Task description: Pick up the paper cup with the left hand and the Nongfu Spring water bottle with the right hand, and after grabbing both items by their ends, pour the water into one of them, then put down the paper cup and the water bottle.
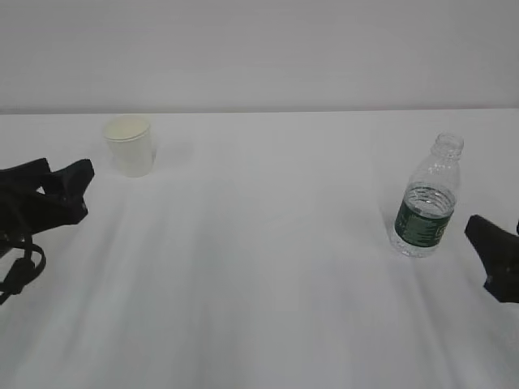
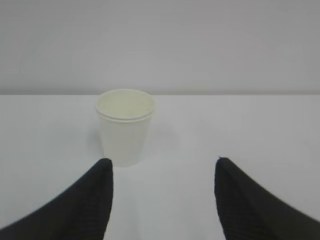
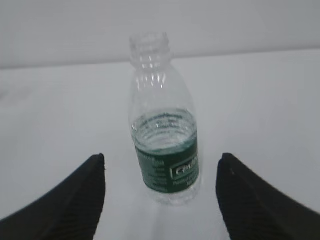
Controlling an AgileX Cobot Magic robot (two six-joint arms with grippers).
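The left hand (image 2: 162, 200), jaws open, should centre on the paper cup (image 1: 130, 144) standing just ahead and slightly left, while the right hand (image 3: 162, 200), equally open, squares up to the upright Nongfu Spring water bottle (image 1: 427, 198).

Both end effectors are cut off by frame edges; label text on the bottle (image 3: 166, 172) is blurred.

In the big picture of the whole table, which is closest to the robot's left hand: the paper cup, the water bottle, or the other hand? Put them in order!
1. The paper cup, just behind and to the right of the left hand, on the table's left side.
2. The Nongfu Spring water bottle, far across on the right side.
3. The right hand, at the right edge, just past the bottle.
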